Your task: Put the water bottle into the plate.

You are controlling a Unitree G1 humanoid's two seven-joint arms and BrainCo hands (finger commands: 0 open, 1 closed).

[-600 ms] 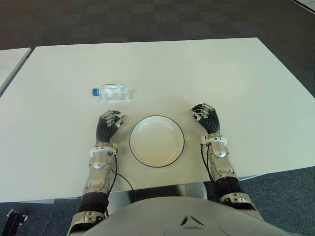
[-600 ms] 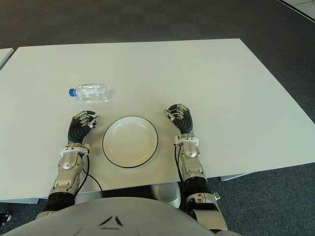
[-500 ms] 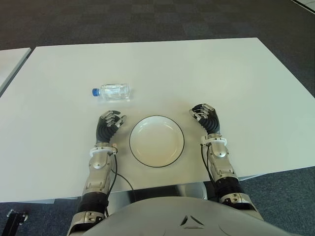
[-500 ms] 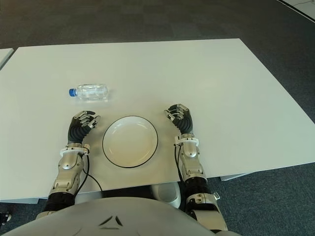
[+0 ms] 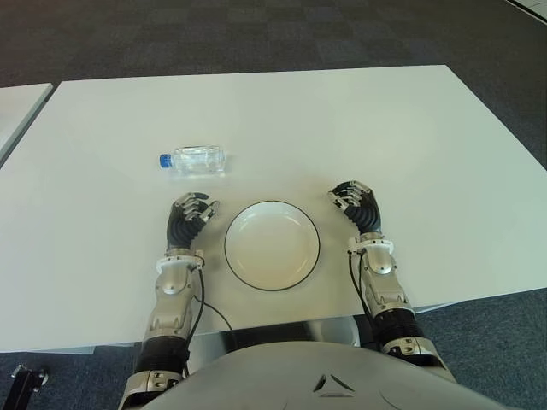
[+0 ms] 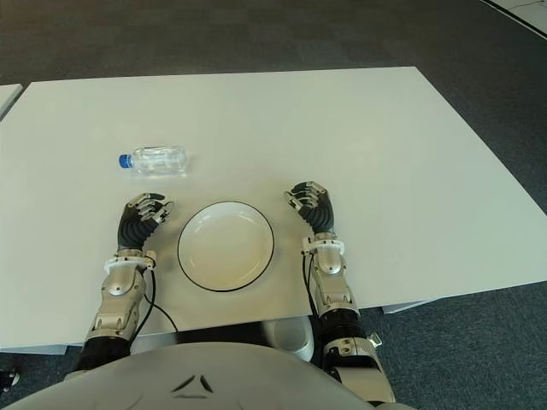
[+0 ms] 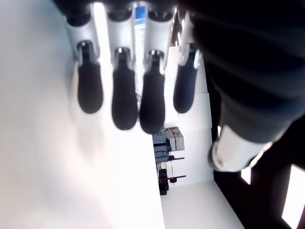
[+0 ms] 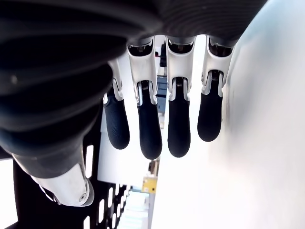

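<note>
The left hand (image 5: 189,217) shows just left of the plate (image 5: 272,244), fingers loosely curled and empty, the likelier one to fetch the bottle (image 5: 195,160). It lies on its side on the table (image 5: 342,120), just beyond that hand, nothing between. The right hand (image 5: 356,205), likewise empty, shows right of the plate.

Clear plastic water bottle (image 5: 199,159), glossy plate (image 5: 272,245)
</note>
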